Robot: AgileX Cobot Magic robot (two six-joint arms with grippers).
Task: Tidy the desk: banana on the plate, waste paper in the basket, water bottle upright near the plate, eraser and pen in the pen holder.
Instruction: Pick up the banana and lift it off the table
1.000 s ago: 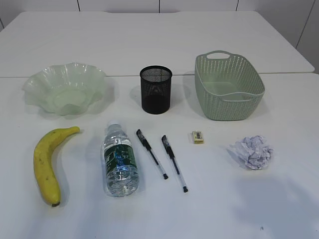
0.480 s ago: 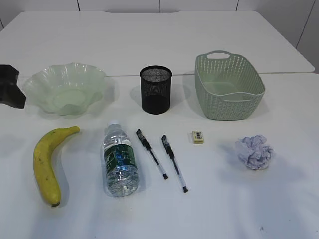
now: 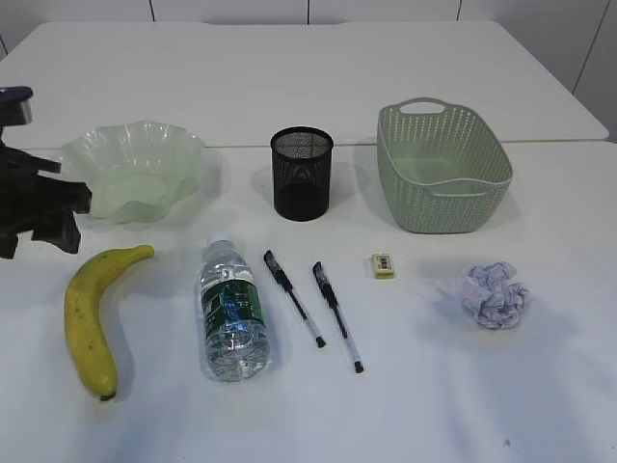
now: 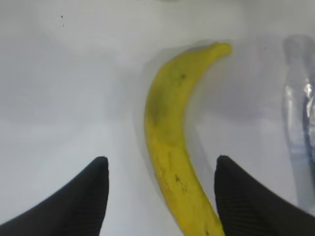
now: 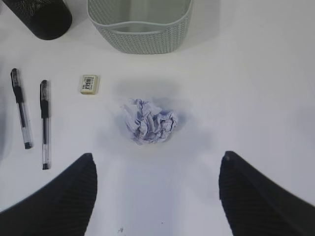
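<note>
A yellow banana (image 3: 87, 318) lies at the front left, below the ruffled green plate (image 3: 174, 145). My left gripper (image 3: 39, 217) hovers open at the left edge. In the left wrist view it (image 4: 161, 164) straddles the banana (image 4: 170, 142) from above without touching it. A water bottle (image 3: 231, 313) lies on its side, with two pens (image 3: 292, 297) (image 3: 336, 315) to its right. The eraser (image 3: 383, 265) and the crumpled paper (image 3: 494, 294) lie further right. My right gripper (image 5: 157, 157) is open and empty, high above the table. It does not show in the exterior view.
A black mesh pen holder (image 3: 302, 174) stands at the back centre. A green woven basket (image 3: 453, 185) stands to its right, and also shows in the right wrist view (image 5: 140, 34). The bottle's edge (image 4: 300, 123) lies right of the banana.
My left gripper has come into the exterior view from the left edge and moved right and forward, over the banana's upper end. The objects on the table lie as before.
</note>
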